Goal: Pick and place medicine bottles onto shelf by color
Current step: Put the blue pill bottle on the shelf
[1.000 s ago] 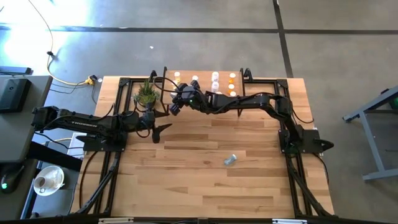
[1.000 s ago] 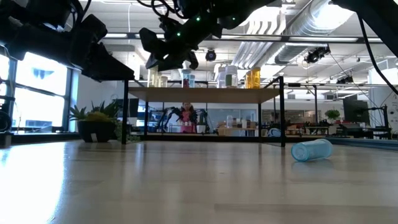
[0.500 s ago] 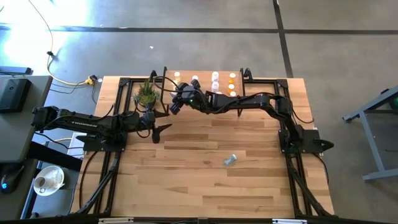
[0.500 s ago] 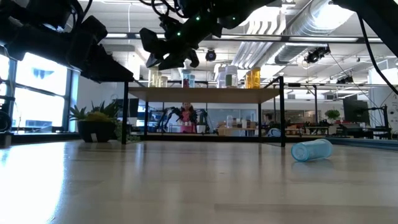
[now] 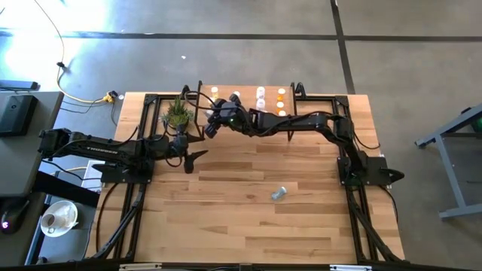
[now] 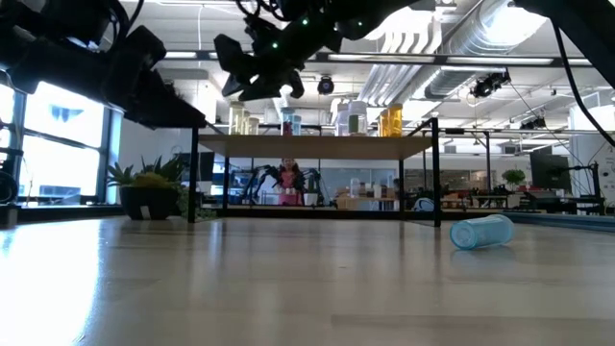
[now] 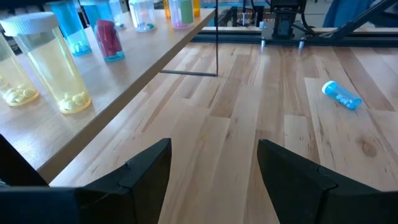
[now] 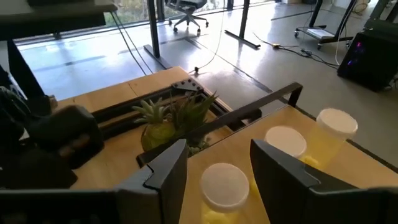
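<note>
One blue bottle [image 5: 279, 194] left on the table [image 5: 248, 226], lying on its side toward the right half, well apart from both arms; seen again in the low view [image 6: 481, 232] and from the left wrist [image 7: 341, 95]. Everything else apparently already up on the shelf [image 5: 248, 92] at the far edge: yellow bottles [image 7: 53, 65] at the left end, then blue and a dark red one [image 7: 107, 40], paler ones and orange [image 5: 281, 93] toward the right. Grouped by colour so far, as best judged. No exact count possible; some hidden under the right arm.

Right gripper [image 5: 212, 123] raised over the shelf's left end, just above the yellow bottles, fingers [image 8: 163, 171] spread apart with nothing between them; white caps [image 8: 222, 185] visible directly below through the gap. Looks like a bottle just set down, or a position being checked, but no telling which.

Left gripper [image 5: 194, 156] parked near the plant [image 5: 177, 113], in front of the shelf's left end, fingers [image 7: 146, 168] wide apart, empty, aimed across the table toward the fallen blue bottle.

Probably near the end: one pick remaining, then placement beside the other blue ones. Being on its side, liable to roll if nudged off-centre, so a grip across the body likely needed.
</note>
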`<control>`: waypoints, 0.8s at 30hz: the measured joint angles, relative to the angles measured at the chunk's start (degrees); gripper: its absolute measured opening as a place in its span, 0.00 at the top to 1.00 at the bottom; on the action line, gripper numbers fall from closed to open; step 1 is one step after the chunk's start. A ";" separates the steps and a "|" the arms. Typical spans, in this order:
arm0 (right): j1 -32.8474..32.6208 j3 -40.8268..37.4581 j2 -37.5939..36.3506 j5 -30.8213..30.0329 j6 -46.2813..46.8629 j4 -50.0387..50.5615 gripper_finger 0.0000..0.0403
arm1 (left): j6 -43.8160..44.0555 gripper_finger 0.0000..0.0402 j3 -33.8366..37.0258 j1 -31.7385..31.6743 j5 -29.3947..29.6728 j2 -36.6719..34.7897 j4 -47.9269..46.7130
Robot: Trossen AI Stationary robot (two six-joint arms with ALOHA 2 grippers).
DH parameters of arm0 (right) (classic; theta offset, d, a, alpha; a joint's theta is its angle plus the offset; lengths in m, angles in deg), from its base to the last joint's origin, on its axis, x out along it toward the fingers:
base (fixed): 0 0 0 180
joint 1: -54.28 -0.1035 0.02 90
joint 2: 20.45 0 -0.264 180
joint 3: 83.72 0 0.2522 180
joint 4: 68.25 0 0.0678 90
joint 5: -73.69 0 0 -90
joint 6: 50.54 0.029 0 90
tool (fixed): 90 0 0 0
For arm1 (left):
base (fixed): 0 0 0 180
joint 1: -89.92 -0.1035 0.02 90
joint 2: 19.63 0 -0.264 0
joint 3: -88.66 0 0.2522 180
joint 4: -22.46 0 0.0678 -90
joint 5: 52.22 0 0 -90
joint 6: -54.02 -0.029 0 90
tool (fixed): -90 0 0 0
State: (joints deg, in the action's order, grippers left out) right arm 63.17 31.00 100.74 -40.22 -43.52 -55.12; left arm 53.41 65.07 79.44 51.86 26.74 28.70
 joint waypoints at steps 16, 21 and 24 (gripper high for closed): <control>-0.01 12.03 0.00 3.26 -5.84 14.81 0.58 | -0.01 0.43 0.00 0.00 0.01 0.02 -1.38; -0.07 15.27 0.00 3.35 -7.50 20.24 0.58 | 0.01 0.43 0.00 0.00 0.01 0.02 -1.38; -0.26 16.48 0.00 4.13 -8.54 23.74 0.58 | 0.01 0.43 0.00 0.00 0.01 0.01 -1.38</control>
State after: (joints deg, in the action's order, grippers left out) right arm 62.91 47.47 100.74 -36.08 -52.06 -31.38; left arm 53.42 65.07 79.44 51.87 26.76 27.32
